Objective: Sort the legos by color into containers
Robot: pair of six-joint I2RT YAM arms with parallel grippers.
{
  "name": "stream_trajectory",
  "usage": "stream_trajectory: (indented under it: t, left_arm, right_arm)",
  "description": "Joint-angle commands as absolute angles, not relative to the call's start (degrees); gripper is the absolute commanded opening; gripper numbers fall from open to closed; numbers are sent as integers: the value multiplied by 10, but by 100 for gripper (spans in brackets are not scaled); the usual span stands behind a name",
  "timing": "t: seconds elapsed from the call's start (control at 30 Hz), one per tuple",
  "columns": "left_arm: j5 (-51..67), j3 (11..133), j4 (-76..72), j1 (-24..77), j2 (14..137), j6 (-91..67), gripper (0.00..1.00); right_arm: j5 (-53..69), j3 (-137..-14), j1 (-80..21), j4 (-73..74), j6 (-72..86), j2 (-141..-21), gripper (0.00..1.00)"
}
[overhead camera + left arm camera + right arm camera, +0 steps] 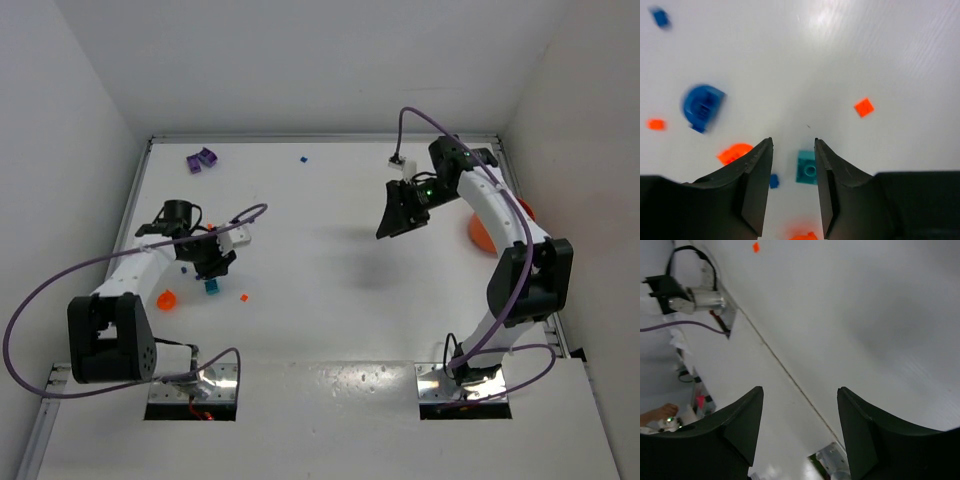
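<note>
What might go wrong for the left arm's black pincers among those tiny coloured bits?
The left gripper hangs just above the teal squarish plastic cup, a tiny blue plastic brick beside it; closing there might catch the cup or flick the brick away. One finger also hides part of the orange round cup, which it could bump.

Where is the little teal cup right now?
In the top view the teal cup sits at the left, just below the left gripper in the picture, with a tiny orange brick to its right.
</note>
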State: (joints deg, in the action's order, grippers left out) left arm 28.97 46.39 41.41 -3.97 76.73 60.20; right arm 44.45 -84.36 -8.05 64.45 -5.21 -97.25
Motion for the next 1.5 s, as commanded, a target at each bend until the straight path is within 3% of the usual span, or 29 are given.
stream_trajectory:
  t: [0.0,0.07,0.17,0.4,0.67,1.07,1.23,1.47]
  left_arm:
    - [378,515,426,-12,729,543,44]
    - [367,533,426,16,722,521,44]
    - [299,546,432,23,728,486,61]
    - [209,513,470,-18,693,416,63]
    - [193,417,479,-18,610,632,83]
    - [251,476,479,-54,806,755,84]
    - [233,460,436,-59,818,755,85]
    - [196,402,358,-59,803,750,79]
  right_arm:
    - [562,-866,-85,622,-25,-976,61]
    - [562,-866,-90,622,-25,-983,61]
    - [549,-866,-91,622,-25,-977,61]
    - [519,-842,-91,622,-25,-952,61]
    - [508,-831,-91,622,-35,-958,61]
    - [498,-831,-91,628,-46,-963,61]
    - [497,-831,-91,628,-46,-963,61]
    - [492,-844,-91,628,-46,-976,61]
